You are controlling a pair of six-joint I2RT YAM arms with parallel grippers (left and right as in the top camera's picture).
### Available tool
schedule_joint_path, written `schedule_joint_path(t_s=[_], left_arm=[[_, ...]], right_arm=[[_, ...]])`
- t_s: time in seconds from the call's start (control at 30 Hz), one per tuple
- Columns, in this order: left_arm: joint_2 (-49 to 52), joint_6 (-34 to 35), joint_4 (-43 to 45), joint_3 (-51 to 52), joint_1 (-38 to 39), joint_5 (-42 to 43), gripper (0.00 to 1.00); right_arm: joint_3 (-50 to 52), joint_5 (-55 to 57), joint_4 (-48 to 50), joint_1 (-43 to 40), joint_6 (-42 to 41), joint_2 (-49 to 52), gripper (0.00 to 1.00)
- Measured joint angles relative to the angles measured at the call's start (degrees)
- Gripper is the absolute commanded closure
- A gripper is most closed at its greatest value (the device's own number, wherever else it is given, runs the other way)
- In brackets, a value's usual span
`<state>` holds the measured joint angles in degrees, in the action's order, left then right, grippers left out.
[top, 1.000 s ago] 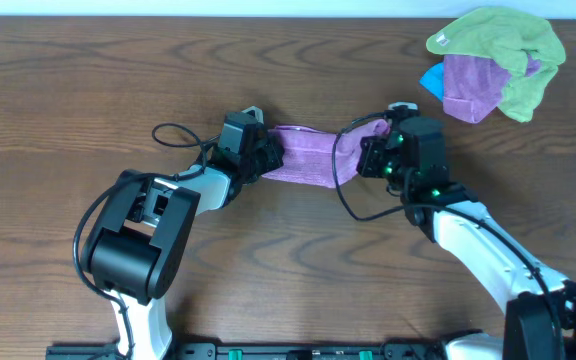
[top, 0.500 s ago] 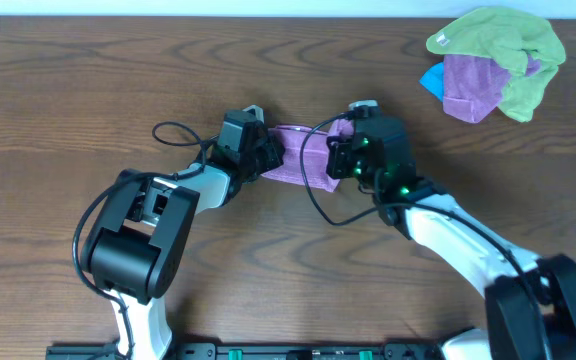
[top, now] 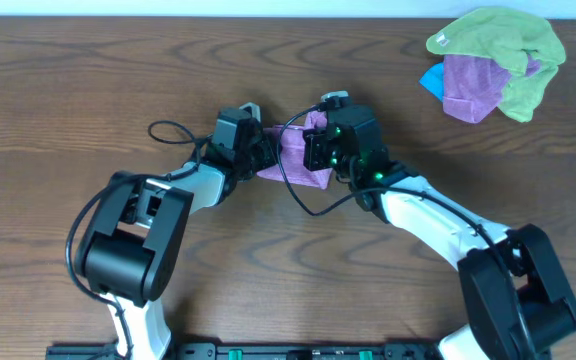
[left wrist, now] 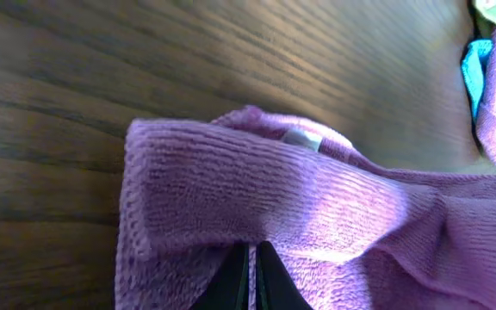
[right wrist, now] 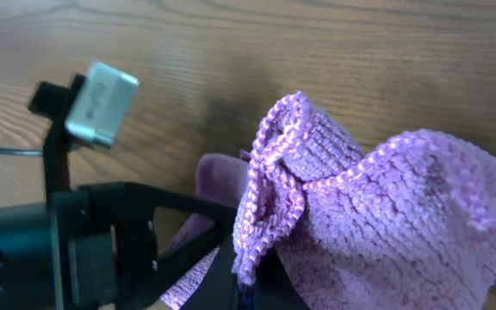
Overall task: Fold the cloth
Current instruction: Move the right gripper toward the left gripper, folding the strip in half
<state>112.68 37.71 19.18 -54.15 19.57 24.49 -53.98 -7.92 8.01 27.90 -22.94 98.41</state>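
Note:
A purple cloth [top: 296, 160] lies bunched on the wooden table [top: 88, 90] between both arms. My left gripper [top: 259, 157] is shut on its left end; in the left wrist view the closed fingertips [left wrist: 250, 275] pinch the purple cloth [left wrist: 317, 215] from below. My right gripper [top: 316, 150] is shut on the right end, lifted and carried over toward the left gripper. In the right wrist view the stitched edge of the purple cloth [right wrist: 351, 207] stands up from my right gripper [right wrist: 246, 288], with the left arm's black wrist [right wrist: 102, 232] close by on the left.
A heap of other cloths, green [top: 503, 50], purple [top: 468, 85] and blue [top: 433, 78], lies at the table's back right corner. A black cable [top: 173, 135] loops left of the left gripper.
My right gripper has travelled left with the cloth's right end, from well apart to right beside the left gripper. The cloth has bunched shorter. The left gripper has stayed put.

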Motion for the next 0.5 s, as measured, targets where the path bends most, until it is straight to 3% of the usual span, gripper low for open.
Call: schedule_joint_path(t_s=[0.5], left_arm=[[-7.5, -3.93, -8.39, -0.02, -6.97, 0.42, 0.94]], right_arm=[[-4.83, -0.57, 0.81, 2.45, 0.26, 6.4, 0.99]])
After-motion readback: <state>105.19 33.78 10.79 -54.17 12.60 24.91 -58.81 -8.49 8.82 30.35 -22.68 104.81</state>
